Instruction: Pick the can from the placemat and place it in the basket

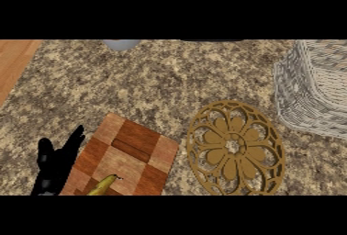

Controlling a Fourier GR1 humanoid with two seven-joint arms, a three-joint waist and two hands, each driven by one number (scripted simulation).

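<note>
Left hand (54, 167) fingers spread, well left of placemat (235, 148); no can visible.

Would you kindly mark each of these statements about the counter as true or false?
1. A white wicker basket stands at the right edge of the view. True.
2. A can stands on the round golden placemat. False: nothing shows on the placemat, and no can is visible.
3. The left hand shows at the lower left, beside the checkered wooden cutting board. True.
4. The right hand is curled round the basket's rim. False: the right hand is not in view.
5. A yellow banana lies at the board's near end. True.
6. The placemat lies inside the basket. False: it lies on the counter, left of the basket.
</note>
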